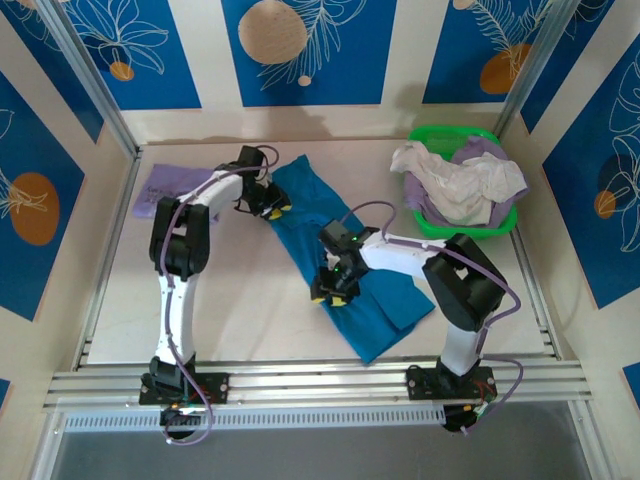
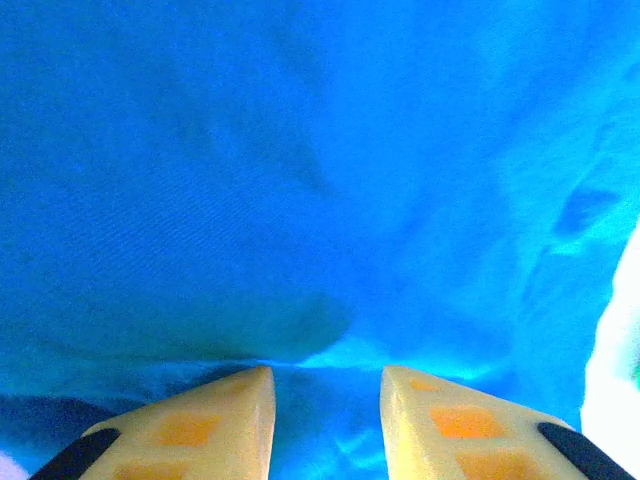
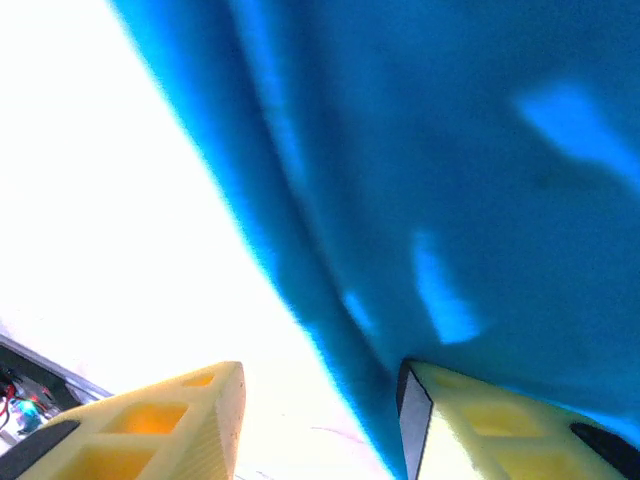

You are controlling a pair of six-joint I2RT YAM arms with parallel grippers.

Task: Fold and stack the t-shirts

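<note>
Inside green basket, half-hidden pale t-shirts

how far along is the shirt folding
Done: one lavender shirt looks folded at far left. In hand: the teal shirt lies stretched out, left gripper and right gripper at its edges. Left: the shirts heaped in the green basket.

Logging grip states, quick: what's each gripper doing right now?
Left gripper: open, over the teal tee.
Right gripper: open, at the tee's edge.
</note>
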